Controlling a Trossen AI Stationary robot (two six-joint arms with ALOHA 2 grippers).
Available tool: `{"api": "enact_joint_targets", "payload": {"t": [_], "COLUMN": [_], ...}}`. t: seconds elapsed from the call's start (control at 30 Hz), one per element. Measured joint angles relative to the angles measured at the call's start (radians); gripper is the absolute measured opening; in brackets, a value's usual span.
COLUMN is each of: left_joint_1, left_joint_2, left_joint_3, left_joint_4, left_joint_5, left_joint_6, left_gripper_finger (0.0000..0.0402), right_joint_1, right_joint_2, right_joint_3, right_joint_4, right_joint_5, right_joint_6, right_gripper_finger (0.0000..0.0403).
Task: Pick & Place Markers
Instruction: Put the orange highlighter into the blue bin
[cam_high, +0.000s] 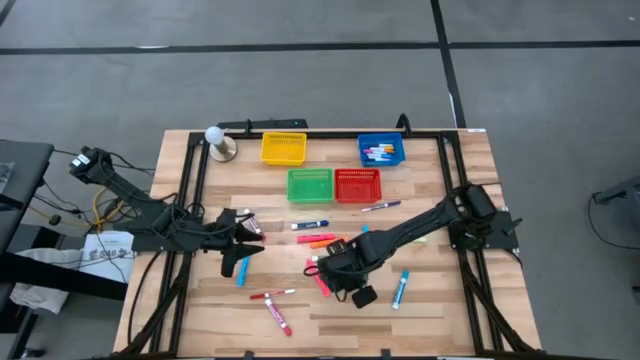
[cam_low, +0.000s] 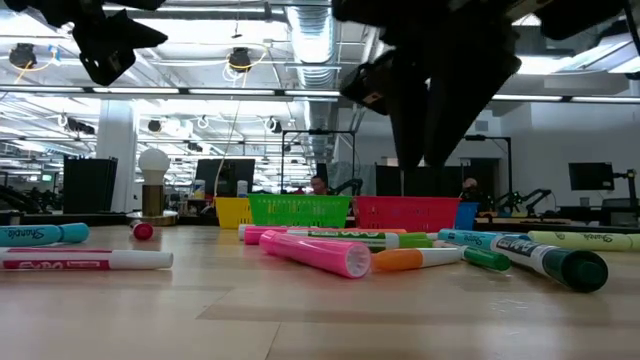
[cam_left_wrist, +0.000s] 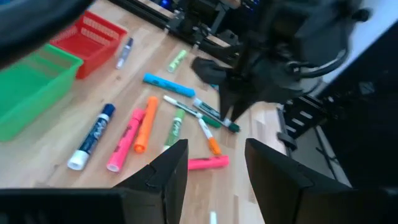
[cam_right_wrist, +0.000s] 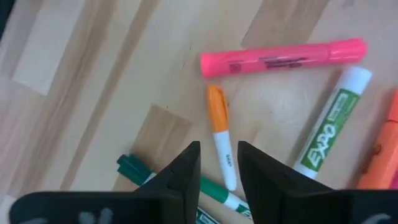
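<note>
Several markers (cam_high: 318, 240) lie loose on the wooden table's middle: pink, orange, green, blue and white ones. My right gripper (cam_right_wrist: 219, 171) points steeply down over this cluster, open by a narrow gap with nothing in it. Just beyond its fingertips lie an orange-capped white marker (cam_right_wrist: 222, 146) and a dark green marker (cam_right_wrist: 155, 177). A pink marker (cam_right_wrist: 283, 57) and a green-labelled white one (cam_right_wrist: 333, 121) lie close by. My left gripper (cam_left_wrist: 214, 174) hovers open over the table's left part (cam_high: 243, 250), pointing toward the cluster and holding nothing.
Four mesh baskets stand at the far side: yellow (cam_high: 283, 148), blue (cam_high: 381, 150) with markers inside, green (cam_high: 310, 184) and red (cam_high: 357, 184). A white ball on a stand (cam_high: 218, 142) is at the far left. More markers lie near the front (cam_high: 275, 305) and right (cam_high: 400, 288).
</note>
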Motion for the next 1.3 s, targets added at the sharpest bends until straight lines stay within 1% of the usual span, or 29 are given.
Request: {"api": "enact_joint_targets", "payload": {"t": [0.23, 0.37, 0.5, 0.7, 0.93, 1.03, 1.13, 1.3], "left_joint_1": [-0.015, -0.019, -0.02, -0.02, -0.02, -0.02, -0.02, -0.02], "left_joint_2": [-0.004, -0.005, -0.005, -0.005, -0.005, -0.005, -0.005, -0.004], "left_joint_3": [0.0, 0.0, 0.0, 0.0, 0.0, 0.0, 0.0, 0.0], "left_joint_4": [0.003, 0.003, 0.004, 0.004, 0.004, 0.004, 0.004, 0.004], "left_joint_5": [0.007, 0.006, 0.006, 0.006, 0.006, 0.006, 0.006, 0.006], "left_joint_6": [0.012, 0.019, 0.023, 0.048, 0.048, 0.048, 0.048, 0.047], "left_gripper_finger": [0.0159, 0.0159, 0.0159, 0.0159, 0.0159, 0.0159, 0.0159, 0.0159], "right_joint_1": [0.004, 0.004, 0.004, 0.004, -0.003, -0.003, -0.009, -0.025], "right_joint_2": [0.018, 0.018, 0.018, 0.018, 0.018, 0.018, 0.018, 0.018], "right_joint_3": [0.007, 0.007, -0.03, -0.054, -0.1, -0.105, -0.105, -0.105], "right_joint_4": [-0.013, -0.007, 0.04, 0.058, 0.106, 0.106, 0.13, 0.134], "right_joint_5": [-0.006, -0.002, -0.002, 0.024, 0.026, 0.032, 0.059, 0.058], "right_joint_6": [0.002, 0.002, 0.021, 0.029, 0.03, 0.029, 0.022, 0.013], "right_gripper_finger": [0.0143, 0.0156, 0.0156, 0.0153, 0.0155, 0.0155, 0.0155, 0.0151]}}
